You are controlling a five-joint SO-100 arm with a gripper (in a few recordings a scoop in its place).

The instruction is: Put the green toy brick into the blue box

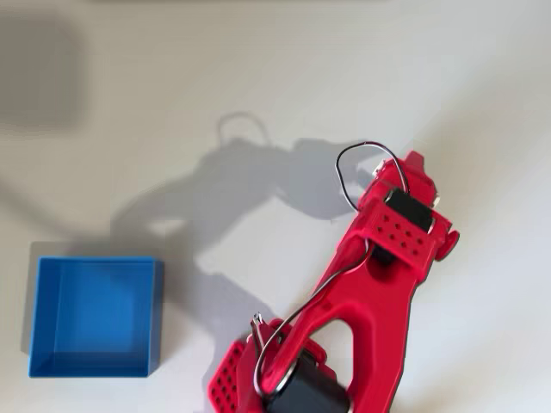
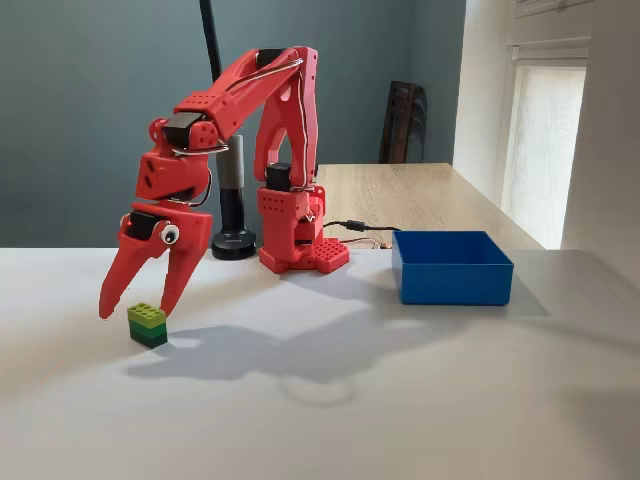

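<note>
In the fixed view the green toy brick point(image 2: 147, 325) lies on the white table at the left, lime green on top with a darker green layer under it. My red gripper point(image 2: 137, 309) hangs open right over it, one fingertip on each side of the brick and just above the table, the right one seeming to touch the brick's top edge. The blue box point(image 2: 455, 285) stands empty far off to the right. In the overhead view the blue box point(image 1: 90, 310) is at the lower left, and my red arm point(image 1: 379, 258) reaches up the right side, covering the brick.
The arm's red base point(image 2: 300, 250) and a black pole on a round foot point(image 2: 232, 243) stand at the back of the white table. Behind them a wooden table point(image 2: 420, 195) runs back towards the wall. A thin cable point(image 2: 355, 227) lies beside the base.
</note>
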